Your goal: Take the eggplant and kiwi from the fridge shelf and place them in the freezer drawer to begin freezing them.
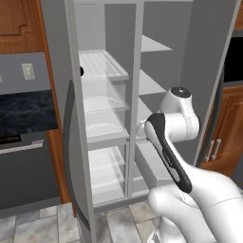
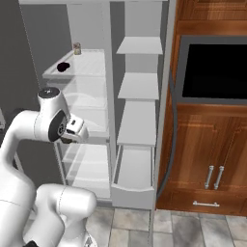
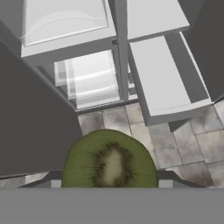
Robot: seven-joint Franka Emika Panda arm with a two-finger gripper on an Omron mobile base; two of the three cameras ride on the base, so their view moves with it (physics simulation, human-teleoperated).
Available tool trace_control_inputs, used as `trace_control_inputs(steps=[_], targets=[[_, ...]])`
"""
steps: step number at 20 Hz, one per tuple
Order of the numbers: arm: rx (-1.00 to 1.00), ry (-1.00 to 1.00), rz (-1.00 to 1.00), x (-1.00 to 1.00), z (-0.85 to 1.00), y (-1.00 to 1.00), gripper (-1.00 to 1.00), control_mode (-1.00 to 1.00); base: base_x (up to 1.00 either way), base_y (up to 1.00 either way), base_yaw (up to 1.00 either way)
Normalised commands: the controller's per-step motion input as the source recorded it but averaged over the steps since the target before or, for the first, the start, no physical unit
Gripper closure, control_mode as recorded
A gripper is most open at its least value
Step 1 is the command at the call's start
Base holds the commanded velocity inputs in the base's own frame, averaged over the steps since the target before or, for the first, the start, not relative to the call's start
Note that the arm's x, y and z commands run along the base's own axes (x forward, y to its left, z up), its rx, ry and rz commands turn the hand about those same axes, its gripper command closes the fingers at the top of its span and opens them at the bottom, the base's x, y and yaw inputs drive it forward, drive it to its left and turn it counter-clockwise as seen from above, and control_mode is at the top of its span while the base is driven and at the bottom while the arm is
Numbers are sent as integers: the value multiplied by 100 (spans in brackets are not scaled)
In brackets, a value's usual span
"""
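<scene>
Clamped on the kiwi (image 3: 109, 161), the pincer (image 3: 109, 181) is seen in the hand view with the fruit's green cut face and pale core filling the space between its fingertips. From the right base camera the hand is found low in front of the open fridge, well below the fridge shelf (image 2: 89, 65), on which the eggplant (image 2: 63, 66) is seen resting near the front left, with a small tan jar (image 2: 76, 48) behind it. The freezer drawer (image 3: 168, 83) is observed pulled out, its pale interior exposed; in the hand view it lies ahead of and to the right of the held kiwi, and lower than the hand. It is judged that the kiwi must be carried rightward and forward over the drawer's open top before release. The eggplant is judged not yet collected, so roughly half the task remains.
</scene>
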Motion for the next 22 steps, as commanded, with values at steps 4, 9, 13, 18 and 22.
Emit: trace_control_inputs(steps=[4,9,13,18,22], targets=[[-4,3,-5,26,-45,-66,100,-100,0,0,0],[0,11,-5,39,-39,-82,100,-100,0,0,0],[0,15,-9,51,-50,-70,100,-100,0,0,0],[0,19,-13,67,-63,-42,100,-100,0,0,0],[0,18,-16,58,-52,-18,100,-100,0,0,0]])
